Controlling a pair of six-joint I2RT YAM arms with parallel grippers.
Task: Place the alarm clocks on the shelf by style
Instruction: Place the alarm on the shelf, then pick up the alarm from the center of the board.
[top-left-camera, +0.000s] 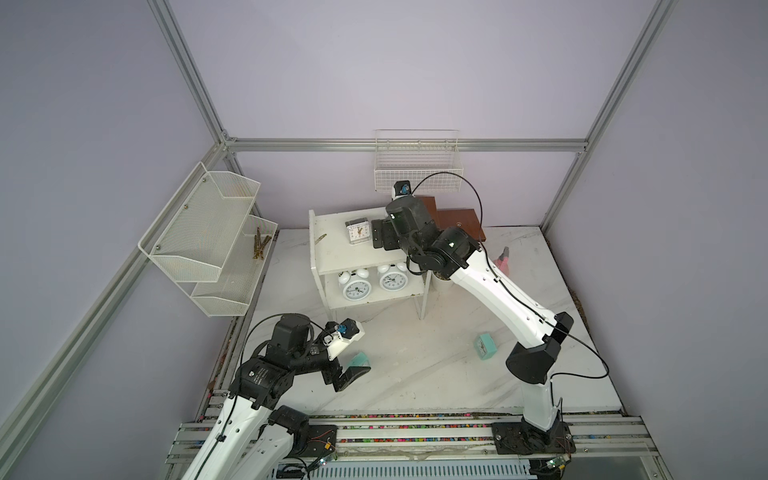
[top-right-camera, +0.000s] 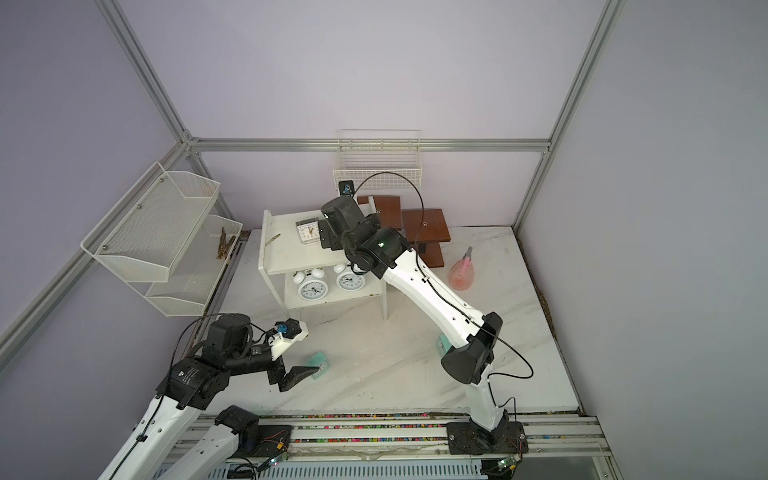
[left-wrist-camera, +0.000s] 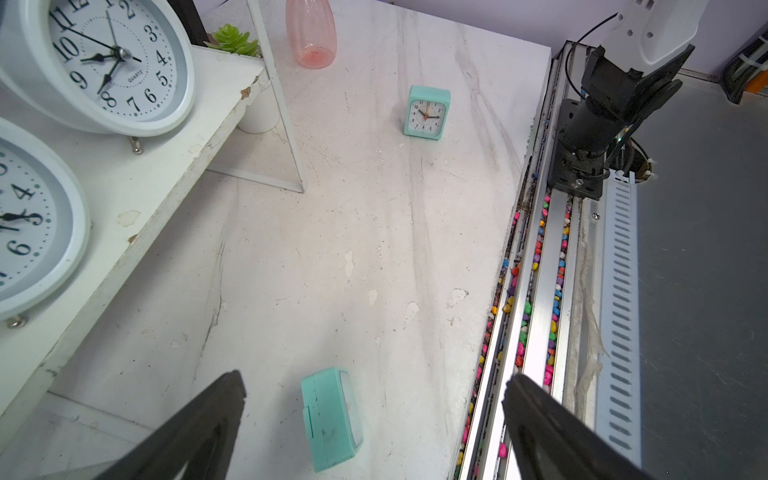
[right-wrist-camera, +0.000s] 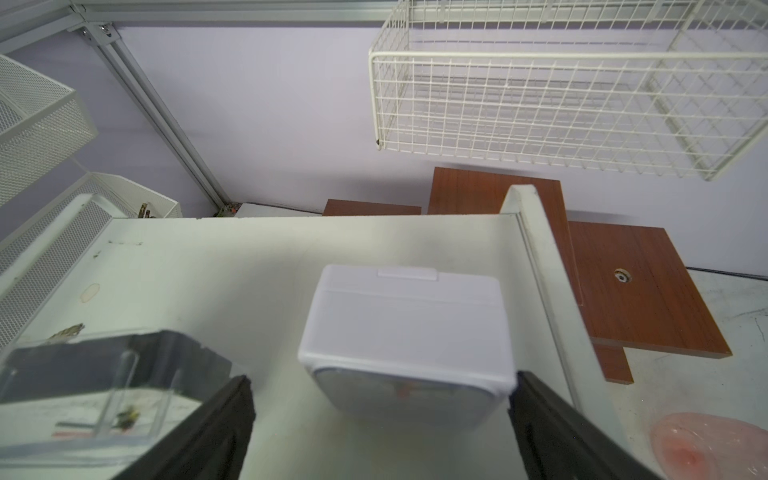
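Two clocks sit within reach of your tools. The white square clock rests on the top board of the shelf, squarely between the fingers of the right tool, with its face toward the wrist camera. The right tool stands wide open and grips nothing. One finger is clearly apart from the clock. The other sits at the clock's corner, and you cannot tell contact from a thin gap.

The silver-grey clock stands just beside, on the same board, outside the clear finger. The shelf's raised side panel runs close along the other finger. Past that panel are the brown wooden stand and, on the wall above, the wire basket.

The lower board carries the first twin-bell clock and the second twin-bell clock, upright, side by side, faces forward.

On the surface, the near mint clock lies between the fingers of the left tool and touches neither. Its top faces the wrist camera. The left tool is spread fully and holds nothing.

The far mint clock stands upright, well apart, near the right arm's elbow. In a top view that arm hides most of it. The pink bottle stands beside the wooden stand. A small green plant sits behind the shelf leg. The mesh rack hangs on the side wall, clear of both arms.
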